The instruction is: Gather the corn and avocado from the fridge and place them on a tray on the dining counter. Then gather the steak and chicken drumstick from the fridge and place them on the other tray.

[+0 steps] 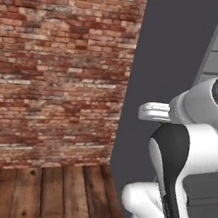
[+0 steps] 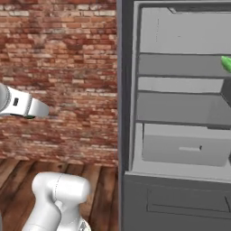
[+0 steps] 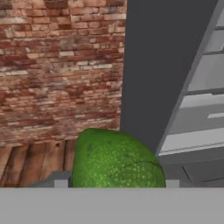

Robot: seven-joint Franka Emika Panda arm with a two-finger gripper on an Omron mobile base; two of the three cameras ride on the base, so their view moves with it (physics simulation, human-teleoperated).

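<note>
Avocado point(image 3: 116, 159), one of them, big and speckled green, sits low in the hand view right at the pincer, between where its tips rise, so the pincer looks clamped on the avocado, though the tips themselves are hidden.

Largest thing around is the single brick wall point(image 1: 57, 66) on the left, running far back. Below it lies one plank floor point(image 1: 40, 193). To the right stands one grey fridge point(image 2: 180, 113), door open, with two shelves point(image 2: 178, 65) and one drawer point(image 2: 185, 146) under them. One white arm point(image 1: 183, 159) rises near the fridge. Smallest, a single green scrap point(image 2: 227, 64) pokes in at the far right edge beside the upper shelf; what it is I cannot tell.
</note>
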